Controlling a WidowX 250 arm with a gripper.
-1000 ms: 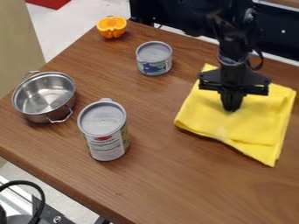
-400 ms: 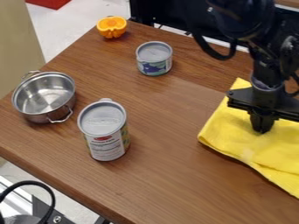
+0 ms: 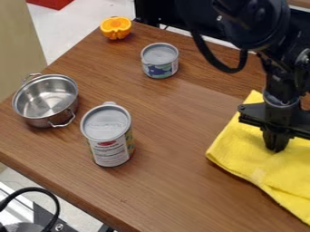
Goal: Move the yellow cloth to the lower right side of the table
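Observation:
The black gripper [image 3: 277,147] is at the right side of the view, pointing down with its tips pressed against the yellow cloth [image 3: 254,158]. Its fingers are together on the fabric, with the cloth bunched slightly around them. The cloth lies folded on the wooden table [image 3: 163,190] along the right edge of the view, and part of it runs out of frame. The arm covers some of its upper part.
A tall can [image 3: 110,136] stands left of centre, and a metal pot [image 3: 45,100] is at the left. A short can [image 3: 160,60] stands at the upper middle, near an orange half [image 3: 115,28] at the table's back left edge.
The gripper has moved right and down across the table, and the yellow cloth has slid along with it. The cans, pot and orange half have stayed put.

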